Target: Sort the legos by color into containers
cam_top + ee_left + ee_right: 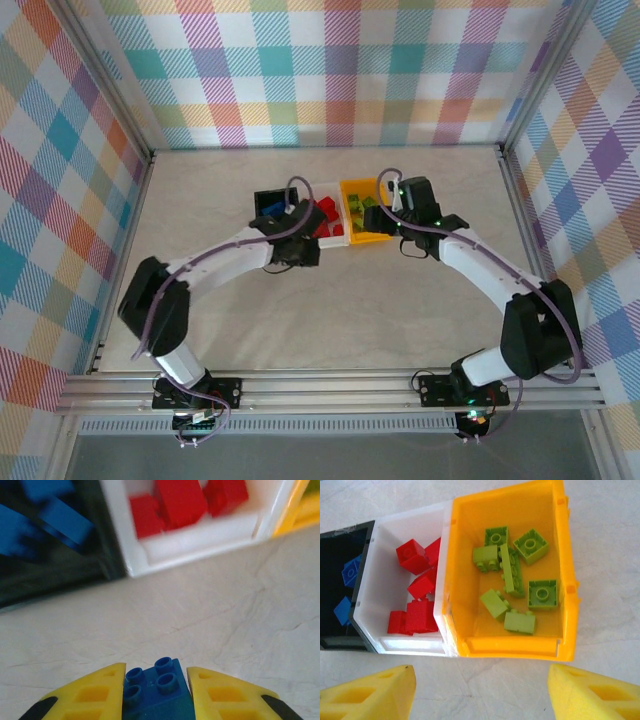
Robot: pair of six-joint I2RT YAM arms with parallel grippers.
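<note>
Left end effector [156, 670] clamped on blue lego [152, 696], studs up, long axis undeterminable, surface [235, 610] beneath; black bin [55, 582] at 11 o'clock, white bin [119, 545] at 12. Right end effector [481, 690] wide apart, empty; orange-yellow bin [512, 647] at 12 o'clock, long axis 12-to-6

Black bin [340, 642], blue bricks [351, 570], white bin [385, 535], red bricks [412, 556], orange-yellow bin [520, 645], lime-green bricks [531, 545], blue brick [155, 690] in yellow jaws, cream veined counter [225, 605], pastel plaid walls [330, 70].
</note>
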